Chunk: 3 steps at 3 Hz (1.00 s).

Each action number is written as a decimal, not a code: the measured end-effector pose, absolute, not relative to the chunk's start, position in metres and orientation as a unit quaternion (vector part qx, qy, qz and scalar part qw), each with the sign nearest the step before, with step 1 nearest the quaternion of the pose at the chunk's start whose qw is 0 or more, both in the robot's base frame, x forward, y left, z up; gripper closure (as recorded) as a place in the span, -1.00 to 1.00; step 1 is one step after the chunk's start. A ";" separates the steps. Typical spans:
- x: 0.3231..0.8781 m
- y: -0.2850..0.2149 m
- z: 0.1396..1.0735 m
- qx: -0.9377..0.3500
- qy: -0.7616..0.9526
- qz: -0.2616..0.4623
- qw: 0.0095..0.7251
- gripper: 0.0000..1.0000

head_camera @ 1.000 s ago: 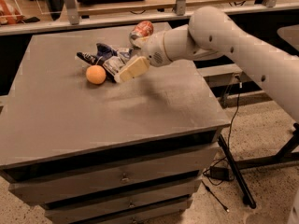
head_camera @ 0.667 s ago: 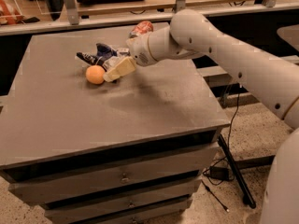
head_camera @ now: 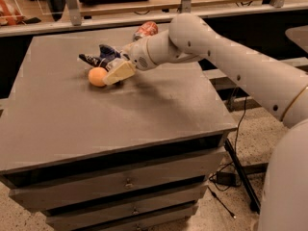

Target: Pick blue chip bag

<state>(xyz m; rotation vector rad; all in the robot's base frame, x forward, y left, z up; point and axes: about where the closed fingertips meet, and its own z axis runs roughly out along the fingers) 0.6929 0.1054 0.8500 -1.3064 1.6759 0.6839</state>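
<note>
The blue chip bag [head_camera: 100, 57] lies crumpled and flat at the back left of the grey cabinet top [head_camera: 120, 109]; its right part is hidden behind my gripper. An orange ball [head_camera: 97, 76] sits just in front of the bag. My gripper [head_camera: 117, 71] reaches in from the right at the end of the white arm [head_camera: 216, 52]. Its pale fingers [head_camera: 119, 73] sit low over the bag's right end, right beside the ball.
A red soda can [head_camera: 145, 30] lies behind the arm near the back edge of the cabinet top. Drawers [head_camera: 125, 182] run down the cabinet front. A shelf rail [head_camera: 96, 20] stands behind. Cables and a stand leg [head_camera: 238, 172] lie on the floor at right.
My gripper has moved left and down, from beside the bag's right end to low against the bag and the orange ball. Bag, ball and can have not visibly moved.
</note>
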 end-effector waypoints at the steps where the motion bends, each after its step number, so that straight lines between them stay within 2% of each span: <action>1: 0.691 0.108 0.847 -0.530 0.672 0.280 0.436 -0.19; 3: 0.689 0.110 0.848 -0.535 0.667 0.281 0.436 0.73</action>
